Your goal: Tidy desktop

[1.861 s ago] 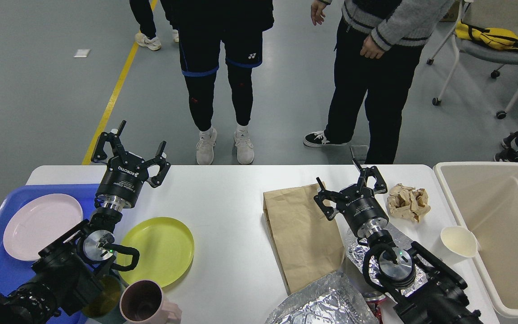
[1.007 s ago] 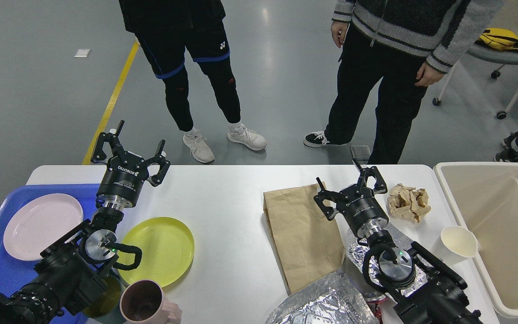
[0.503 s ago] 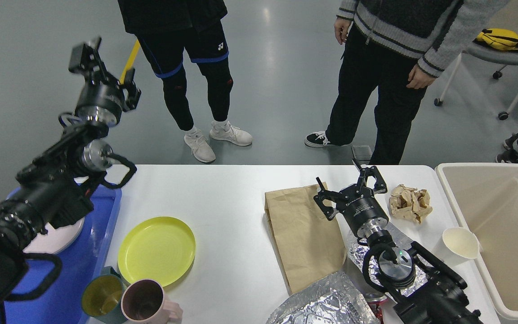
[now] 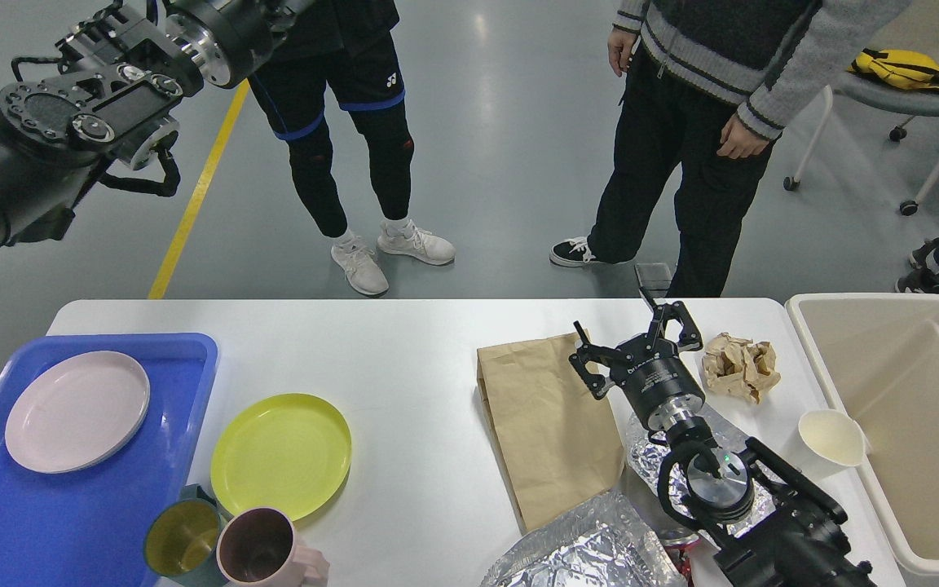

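The white desktop [image 4: 404,359] holds a flat brown paper bag [image 4: 547,424], a crumpled brown paper ball [image 4: 740,367], crumpled foil [image 4: 592,548], a white paper cup [image 4: 832,436], a yellow plate [image 4: 280,455], a green cup [image 4: 180,538] and a pink mug [image 4: 262,548]. My right gripper [image 4: 631,324] is open and empty, standing between the bag and the paper ball. My left arm [image 4: 103,90] is raised high at the top left. My left gripper [image 4: 266,15] sits at the top edge against dark clothing, and its fingers cannot be told apart.
A blue tray [image 4: 70,522] at the left holds a pink plate [image 4: 77,410]. A beige bin [image 4: 910,391] stands at the right edge. More foil [image 4: 645,456] and a red can [image 4: 679,542] lie under my right arm. Two people stand beyond the far edge.
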Controlling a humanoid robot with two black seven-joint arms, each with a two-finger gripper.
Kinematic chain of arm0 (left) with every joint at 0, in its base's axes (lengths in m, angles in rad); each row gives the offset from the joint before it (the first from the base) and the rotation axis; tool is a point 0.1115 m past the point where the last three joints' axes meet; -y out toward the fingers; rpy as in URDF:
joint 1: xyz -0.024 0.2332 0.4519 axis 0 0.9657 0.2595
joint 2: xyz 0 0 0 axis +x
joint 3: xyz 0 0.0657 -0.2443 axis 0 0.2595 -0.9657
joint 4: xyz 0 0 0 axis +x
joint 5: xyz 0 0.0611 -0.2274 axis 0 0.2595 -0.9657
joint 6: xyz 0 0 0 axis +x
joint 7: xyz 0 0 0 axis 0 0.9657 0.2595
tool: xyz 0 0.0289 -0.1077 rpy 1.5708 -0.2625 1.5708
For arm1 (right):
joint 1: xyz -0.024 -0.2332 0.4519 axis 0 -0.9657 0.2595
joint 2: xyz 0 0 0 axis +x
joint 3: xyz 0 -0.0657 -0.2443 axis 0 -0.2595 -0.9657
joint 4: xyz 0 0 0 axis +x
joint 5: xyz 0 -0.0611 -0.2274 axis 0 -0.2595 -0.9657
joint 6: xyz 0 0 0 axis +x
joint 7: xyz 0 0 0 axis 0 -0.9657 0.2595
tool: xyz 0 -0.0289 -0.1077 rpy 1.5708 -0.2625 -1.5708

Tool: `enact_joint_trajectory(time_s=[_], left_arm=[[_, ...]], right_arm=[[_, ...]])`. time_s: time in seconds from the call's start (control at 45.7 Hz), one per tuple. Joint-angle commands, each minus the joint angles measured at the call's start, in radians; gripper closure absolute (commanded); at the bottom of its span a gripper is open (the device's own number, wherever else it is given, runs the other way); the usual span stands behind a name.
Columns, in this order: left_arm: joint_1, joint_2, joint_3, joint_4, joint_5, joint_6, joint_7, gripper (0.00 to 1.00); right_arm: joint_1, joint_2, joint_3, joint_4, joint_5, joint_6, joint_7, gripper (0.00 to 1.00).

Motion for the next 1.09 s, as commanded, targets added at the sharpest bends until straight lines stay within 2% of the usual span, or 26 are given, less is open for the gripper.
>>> enact_joint_trajectory(time_s=[0.0, 0.197, 0.306, 0.394, 0.503, 0.657, 0.744, 1.073], left_arm=[[-0.081, -0.026, 0.253, -0.054, -0.001, -0.157, 0.0, 0.0], [-0.296, -0.044, 0.656, -0.294, -0.001, -0.449, 0.0, 0.0], [-0.416, -0.084, 0.825, -0.469, -0.001, -0.55, 0.0, 0.0], [-0.482, -0.095, 0.872, -0.598, -0.001, -0.571, 0.0, 0.0], [-0.545, -0.165, 0.876, -0.68, -0.002, -0.575, 0.0, 0.0], [-0.634, -0.277, 0.882, -0.684, -0.002, -0.575, -0.001, 0.0], [-0.64, -0.314, 0.879, -0.684, -0.004, -0.575, -0.001, 0.0], [-0.646, -0.317, 0.875, -0.684, -0.004, -0.575, -0.001, 0.0]], right_arm=[[-0.001, -0.001, -0.001, 0.0, 0.0, 0.0, 0.0, 0.0], [-0.001, -0.001, 0.0, 0.0, 0.0, 0.0, 0.0, 0.0], [-0.001, -0.001, 0.0, 0.0, 0.0, 0.0, 0.0, 0.0], [-0.001, -0.001, 0.0, 0.0, 0.0, 0.0, 0.0, 0.0], [0.001, -0.001, -0.001, 0.0, 0.0, 0.0, 0.0, 0.0], [0.001, -0.001, 0.0, 0.0, 0.0, 0.0, 0.0, 0.0], [0.001, -0.001, -0.001, 0.0, 0.0, 0.0, 0.0, 0.0], [0.001, -0.001, 0.0, 0.0, 0.0, 0.0, -0.002, 0.0]])
